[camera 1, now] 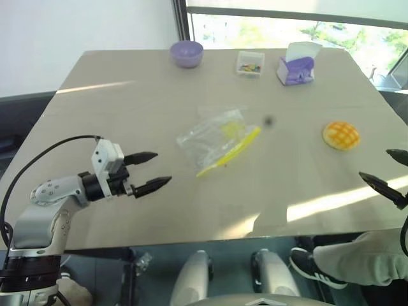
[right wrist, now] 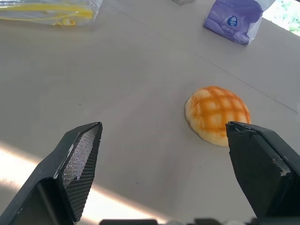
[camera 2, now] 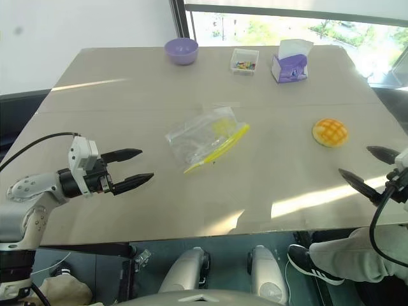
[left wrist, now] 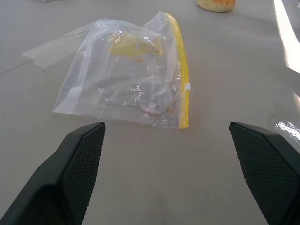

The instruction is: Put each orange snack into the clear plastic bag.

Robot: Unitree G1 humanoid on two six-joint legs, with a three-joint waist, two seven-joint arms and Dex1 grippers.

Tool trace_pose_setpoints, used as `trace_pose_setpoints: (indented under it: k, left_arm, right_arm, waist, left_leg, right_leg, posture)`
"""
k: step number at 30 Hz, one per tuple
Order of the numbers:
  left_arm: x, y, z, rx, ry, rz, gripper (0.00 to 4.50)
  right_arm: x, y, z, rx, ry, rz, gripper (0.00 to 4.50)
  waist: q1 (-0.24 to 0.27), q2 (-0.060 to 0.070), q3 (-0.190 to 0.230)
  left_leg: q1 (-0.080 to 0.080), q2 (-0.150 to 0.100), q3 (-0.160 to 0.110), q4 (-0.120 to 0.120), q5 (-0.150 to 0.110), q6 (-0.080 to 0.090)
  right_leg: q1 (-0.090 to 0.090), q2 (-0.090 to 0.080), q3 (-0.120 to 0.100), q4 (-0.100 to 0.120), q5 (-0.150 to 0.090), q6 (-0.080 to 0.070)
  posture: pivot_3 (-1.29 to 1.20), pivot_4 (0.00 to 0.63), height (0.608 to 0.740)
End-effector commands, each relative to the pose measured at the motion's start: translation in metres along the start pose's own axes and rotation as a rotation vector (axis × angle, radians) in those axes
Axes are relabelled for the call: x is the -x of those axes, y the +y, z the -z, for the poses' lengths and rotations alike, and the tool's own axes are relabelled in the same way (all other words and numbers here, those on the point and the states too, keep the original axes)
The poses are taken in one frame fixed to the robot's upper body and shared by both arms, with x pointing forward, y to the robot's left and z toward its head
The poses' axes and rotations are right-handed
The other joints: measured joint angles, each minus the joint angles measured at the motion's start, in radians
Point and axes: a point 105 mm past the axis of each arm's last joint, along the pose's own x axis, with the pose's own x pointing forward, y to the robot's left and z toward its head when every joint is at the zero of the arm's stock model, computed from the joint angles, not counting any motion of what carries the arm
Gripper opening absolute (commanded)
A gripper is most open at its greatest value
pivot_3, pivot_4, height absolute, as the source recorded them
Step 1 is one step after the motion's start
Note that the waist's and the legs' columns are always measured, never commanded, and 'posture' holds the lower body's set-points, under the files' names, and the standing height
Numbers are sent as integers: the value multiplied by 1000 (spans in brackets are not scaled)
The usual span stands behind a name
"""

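One orange snack point(camera 1: 340, 135) sits bare on the counter point(camera 1: 127, 115) at right of frame; the clear plastic bag point(camera 1: 218, 139) lies mid-frame, yellowish contents unclear. Left claw point(camera 1: 148, 171) and right claw point(camera 2: 366, 168) released, empty. Bagging remains.

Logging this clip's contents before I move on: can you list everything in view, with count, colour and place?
orange snack: one on the bare table, orange-yellow, right side of the table
clear plastic bag: one, transparent with a yellow strip, middle of the table, something yellow inside
bowl: one, purple, far edge
small clear box: one, colourful bits inside, far edge, right of the bowl
tissue box: one, purple and white, far edge, right of the clear box
table: one, beige
person's leg and shoe: grey trousers, dark shoe, below the near right table edge
left gripper: black fingers, open, empty, near left
right gripper: black fingers, open, empty, near right
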Motion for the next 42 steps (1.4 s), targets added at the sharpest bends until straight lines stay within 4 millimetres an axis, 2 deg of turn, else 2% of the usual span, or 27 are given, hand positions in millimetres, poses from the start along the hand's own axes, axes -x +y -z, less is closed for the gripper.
trace_pose_setpoints:
  k: [1,11,18,23,28,30,32,34,38,42]
  left_arm:
    - [0,2,-12,-40,-38,-4,4485]
    - [-11,4,-21,-15,-98,-9,4485]
    - [-18,5,-14,11,-75,-42,4485]
    - [-23,-3,-21,407,-119,13,4485]
    - [-23,-18,7,754,109,36,4485]
    - [-26,-15,12,820,151,12,4485]
    - [-37,-5,9,902,135,-24,4485]
    - [-47,-3,5,944,144,-22,4485]
    - [-59,3,3,1006,153,-65,4485]
    - [-67,6,11,1055,188,-125,4485]
  right_arm:
    - [4,-5,-18,52,-39,23,4500]
    - [-9,2,-26,51,-77,5,4500]
    - [-36,24,-42,65,-154,-88,4500]
    - [-62,54,-62,83,-233,-189,4500]
    - [-76,76,-77,75,-290,-243,4500]
    - [-79,80,-81,83,-295,-244,4500]
    - [-83,90,-88,75,-326,-270,4500]
    - [-84,102,-91,78,-348,-314,4500]
    - [-82,119,-85,95,-347,-381,4500]
    - [-80,121,-80,103,-340,-372,4500]
  waist:
    - [0,0,0]
    - [-1,0,0]
    - [-2,0,0]
    - [-3,-1,0]
    - [-3,-1,0]
    - [-1,-1,0]
    - [2,-1,0]
    - [3,-1,0]
    - [-1,-2,0]
    - [-3,-2,0]
  left_leg:
    - [0,0,0,0,0,0]
    - [0,0,0,0,0,0]
    - [0,0,0,0,0,0]
    - [0,0,-1,0,0,0]
    - [0,0,-2,0,0,0]
    - [0,0,-2,0,0,0]
    - [0,-1,-3,1,0,0]
    - [-1,-1,-4,2,0,0]
    - [-1,-1,-4,2,0,0]
    - [-1,-1,-3,1,0,0]
  right_leg:
    - [0,0,0,0,0,0]
    - [0,0,0,0,2,3]
    - [0,0,0,0,2,3]
    - [0,0,0,1,2,3]
    - [-1,0,-1,1,2,3]
    - [0,0,-1,1,2,3]
    - [0,0,-2,1,2,3]
    - [0,0,-3,2,2,3]
    - [0,0,-2,2,2,3]
    - [-1,0,-1,2,2,3]
  posture:
    - [0,150,740]
    - [0,150,740]
    - [0,150,740]
    - [0,150,740]
    - [0,150,740]
    - [0,150,740]
    - [0,150,740]
    - [0,150,740]
    - [0,150,740]
    - [0,150,740]
